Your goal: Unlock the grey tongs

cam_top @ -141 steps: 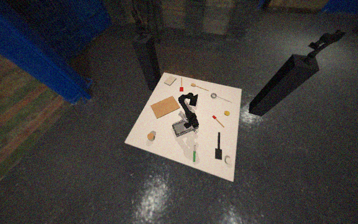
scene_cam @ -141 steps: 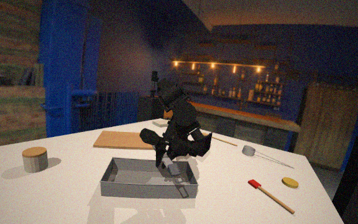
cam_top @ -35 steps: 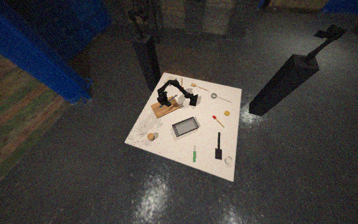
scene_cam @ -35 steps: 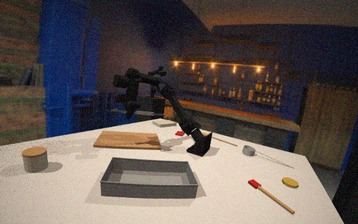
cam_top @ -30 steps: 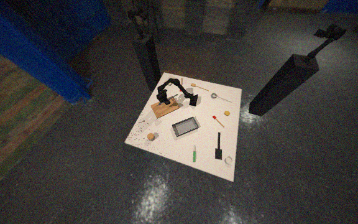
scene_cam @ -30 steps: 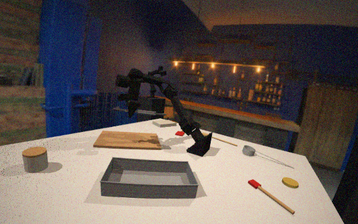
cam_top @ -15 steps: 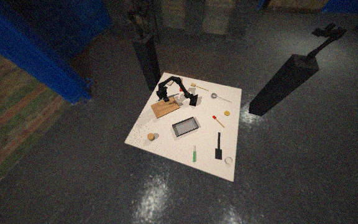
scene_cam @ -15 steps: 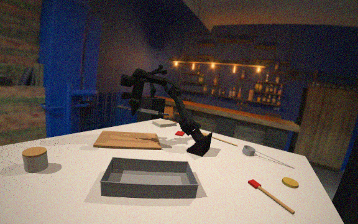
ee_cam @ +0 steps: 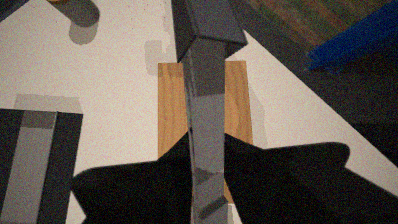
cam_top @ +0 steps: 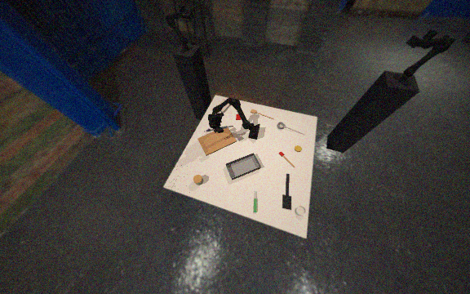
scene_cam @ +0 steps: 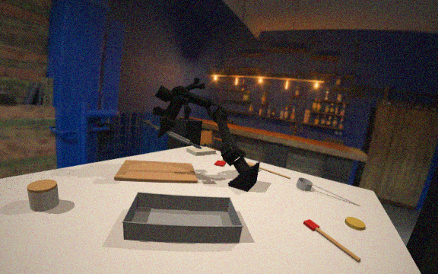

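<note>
The gripper (ee_cam: 206, 165) is squeezed tight on the grey tongs (ee_cam: 206, 100), holding them up in the air. The tongs stick out in front of it. Right under them, past the gripper, lies the wooden board (ee_cam: 172, 107). The roasting tin (scene_cam: 182, 217) sits off to one side, with nothing across it.

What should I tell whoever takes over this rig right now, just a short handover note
Gripper: shut on the grey tongs, held in the air above the far end of the wooden board.
Roasting tin: nothing lies in or across it.
Done: tongs picked up and carried over the board.
Unclear: whether they are unlocked; the arms look together in the wrist view.
Left: confirm unlock, lay them open on the board, open the gripper.
</note>
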Action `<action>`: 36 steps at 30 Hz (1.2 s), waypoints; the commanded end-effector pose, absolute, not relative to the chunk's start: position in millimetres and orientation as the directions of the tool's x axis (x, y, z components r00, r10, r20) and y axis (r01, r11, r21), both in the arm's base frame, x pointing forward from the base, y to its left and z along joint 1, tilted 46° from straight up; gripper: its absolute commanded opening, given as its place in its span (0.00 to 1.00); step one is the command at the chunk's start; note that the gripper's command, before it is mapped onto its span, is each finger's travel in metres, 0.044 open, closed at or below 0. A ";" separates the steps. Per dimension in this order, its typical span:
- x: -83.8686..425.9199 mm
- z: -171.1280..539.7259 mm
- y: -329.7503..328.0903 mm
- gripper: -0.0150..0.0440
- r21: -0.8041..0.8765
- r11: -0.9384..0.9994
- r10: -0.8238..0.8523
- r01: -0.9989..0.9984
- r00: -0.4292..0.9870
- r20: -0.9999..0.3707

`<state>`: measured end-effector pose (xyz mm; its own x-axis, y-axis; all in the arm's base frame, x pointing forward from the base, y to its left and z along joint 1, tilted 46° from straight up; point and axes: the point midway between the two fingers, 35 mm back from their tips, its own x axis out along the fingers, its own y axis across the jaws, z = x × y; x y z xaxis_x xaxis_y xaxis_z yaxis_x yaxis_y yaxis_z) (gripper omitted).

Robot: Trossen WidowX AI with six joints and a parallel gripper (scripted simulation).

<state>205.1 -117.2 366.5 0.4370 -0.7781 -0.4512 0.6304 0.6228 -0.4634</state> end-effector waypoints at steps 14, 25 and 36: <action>198.7 381.9 -96.9 0.00 -0.509 0.611 -0.768 0.607 0.612 -0.191; 185.1 382.8 -87.9 0.00 -0.509 0.585 -0.753 0.632 0.656 -0.049; 168.7 375.5 -84.3 0.00 -0.488 0.567 -0.745 0.663 0.666 0.039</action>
